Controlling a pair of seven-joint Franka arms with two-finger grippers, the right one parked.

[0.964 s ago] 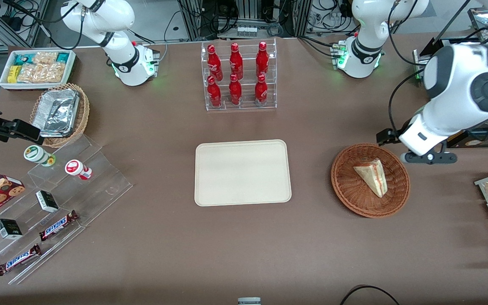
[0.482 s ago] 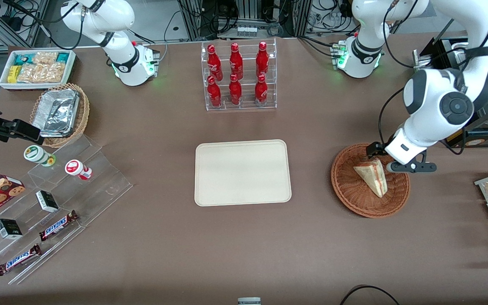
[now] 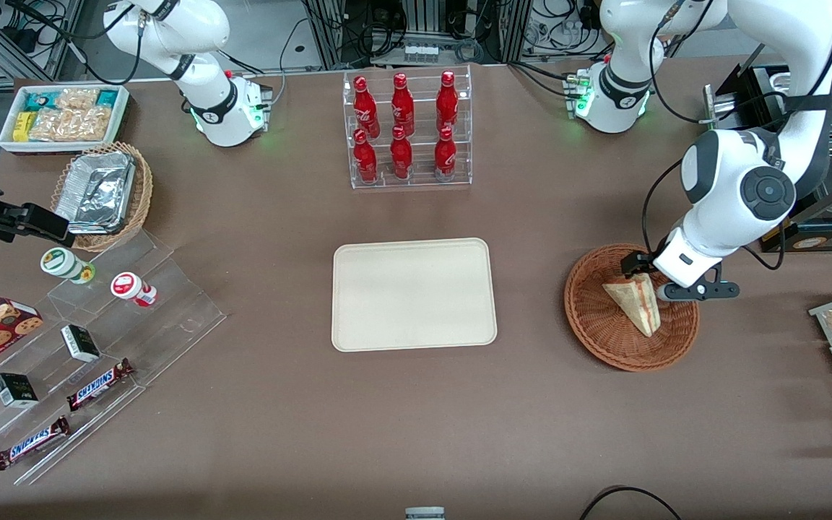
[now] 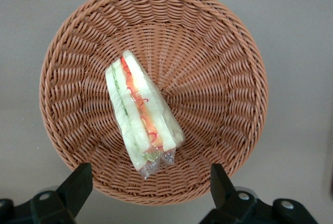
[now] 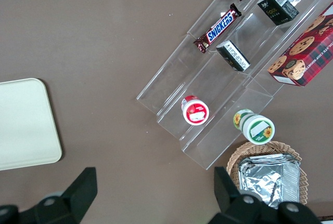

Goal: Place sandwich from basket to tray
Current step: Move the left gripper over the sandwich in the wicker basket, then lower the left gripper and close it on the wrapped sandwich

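Sandwich (image 4: 143, 124) in basket (image 4: 223, 63) — open jaws above

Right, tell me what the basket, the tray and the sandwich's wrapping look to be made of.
Basket: woven wicker, reddish-brown, matte; the plaited strands show. Tray: cream, smooth and matte, probably plastic or pressed fibre; I cannot tell which. Sandwich: soft white bread in what looks like clear glossy film, crinkled at one end. The claw hangs open above the basket.
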